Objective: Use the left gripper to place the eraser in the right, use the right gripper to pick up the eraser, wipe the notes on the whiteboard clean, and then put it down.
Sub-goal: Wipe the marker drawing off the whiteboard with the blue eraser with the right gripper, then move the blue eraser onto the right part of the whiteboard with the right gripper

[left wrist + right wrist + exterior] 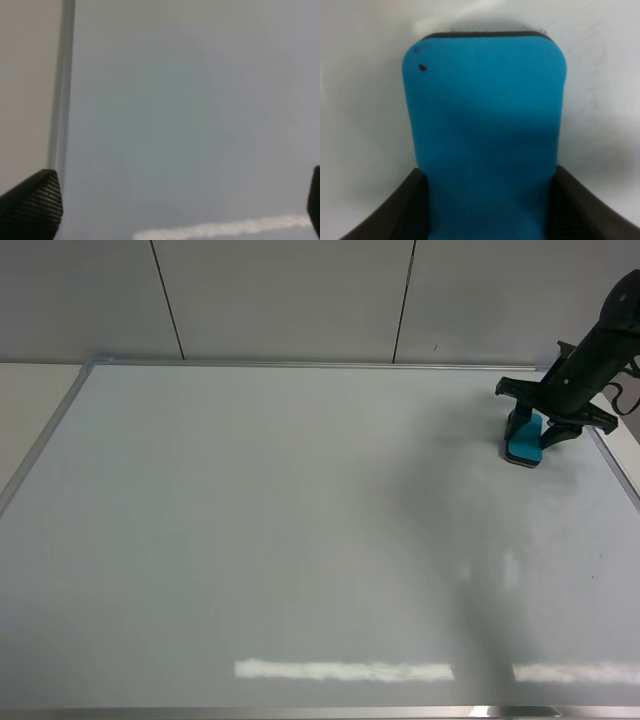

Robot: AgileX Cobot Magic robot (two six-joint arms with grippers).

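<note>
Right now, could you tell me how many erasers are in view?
1: the eraser, near the whiteboard's far right corner, gripped by the right end effector. None appears hidden.

Matte black arm (598,348), wide black tool (532,430), looped cable (626,396).

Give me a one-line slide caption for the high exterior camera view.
Right gripper holding the teal eraser at the far right corner of the whiteboard, no red writing visible.

The right hand (487,212) grips the eraser (485,125) on the whiteboard (360,100)
</note>
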